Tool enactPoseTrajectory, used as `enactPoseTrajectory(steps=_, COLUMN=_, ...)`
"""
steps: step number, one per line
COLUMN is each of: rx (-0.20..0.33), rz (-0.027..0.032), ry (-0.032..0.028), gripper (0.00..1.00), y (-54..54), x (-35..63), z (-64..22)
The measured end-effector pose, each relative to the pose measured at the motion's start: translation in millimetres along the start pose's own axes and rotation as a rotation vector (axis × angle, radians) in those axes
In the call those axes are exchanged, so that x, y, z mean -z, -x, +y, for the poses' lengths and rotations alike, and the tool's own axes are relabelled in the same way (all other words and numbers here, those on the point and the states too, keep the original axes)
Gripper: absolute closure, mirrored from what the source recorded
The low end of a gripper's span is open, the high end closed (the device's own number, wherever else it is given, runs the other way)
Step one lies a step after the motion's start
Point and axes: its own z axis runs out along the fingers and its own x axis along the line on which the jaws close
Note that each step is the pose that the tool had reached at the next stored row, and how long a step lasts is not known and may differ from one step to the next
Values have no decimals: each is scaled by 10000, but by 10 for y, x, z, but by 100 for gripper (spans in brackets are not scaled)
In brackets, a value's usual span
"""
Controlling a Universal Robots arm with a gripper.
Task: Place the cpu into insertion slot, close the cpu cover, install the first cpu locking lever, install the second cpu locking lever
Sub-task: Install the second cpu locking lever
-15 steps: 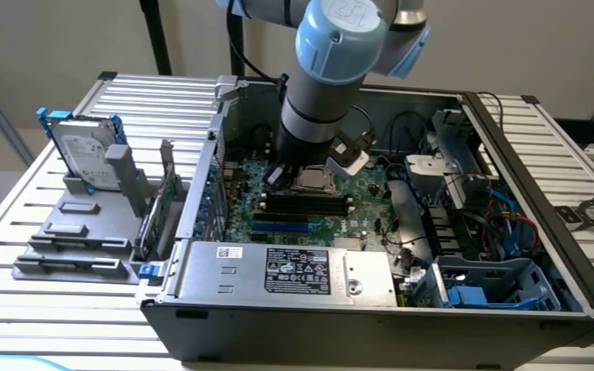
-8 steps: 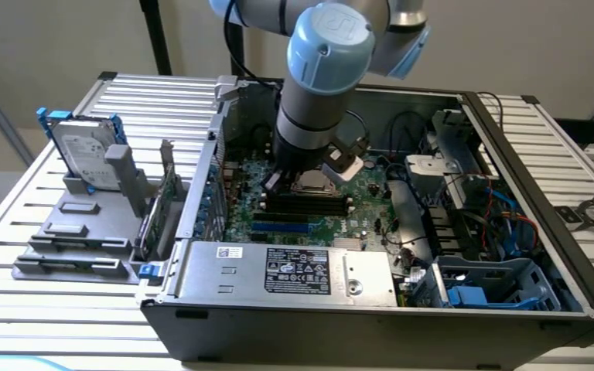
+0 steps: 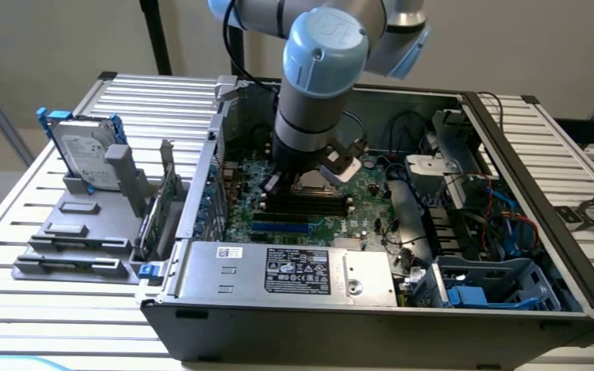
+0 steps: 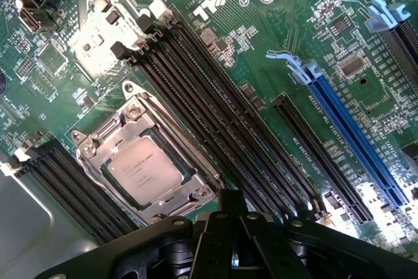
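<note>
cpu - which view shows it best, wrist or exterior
The wrist view: the cpu lies face up in the insertion slot, its silvery top unobstructed. In the exterior view the arm stands over that part of the motherboard, so the chip is hidden.

Exterior view: high and in front, tilted down on the open case (image 3: 380, 309) lying on the slatted tabletop (image 3: 49, 309); arm (image 3: 312, 93) mid-picture, whole case seen from a moderate way off. Wrist view: close above the board (image 4: 274, 50), facing down, hand (image 4: 233, 210) at the picture's edge. Shared: the board around the socket (image 4: 147, 168) and memory slots (image 4: 215, 115).
</note>
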Motion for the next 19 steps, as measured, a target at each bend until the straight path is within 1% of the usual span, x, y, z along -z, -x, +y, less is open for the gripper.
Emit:
enactPoseTrajectory(steps=11, rx=2, rz=3, ry=8, gripper=89, y=-9, x=-35, z=-43)
enactPoseTrajectory(steps=13, rx=1, rz=-13, ry=18, gripper=89, y=-11, x=-41, z=-46)
enactPoseTrajectory(steps=19, rx=-9, rz=-94, ry=80, gripper=89, y=-13, x=-33, z=-49)
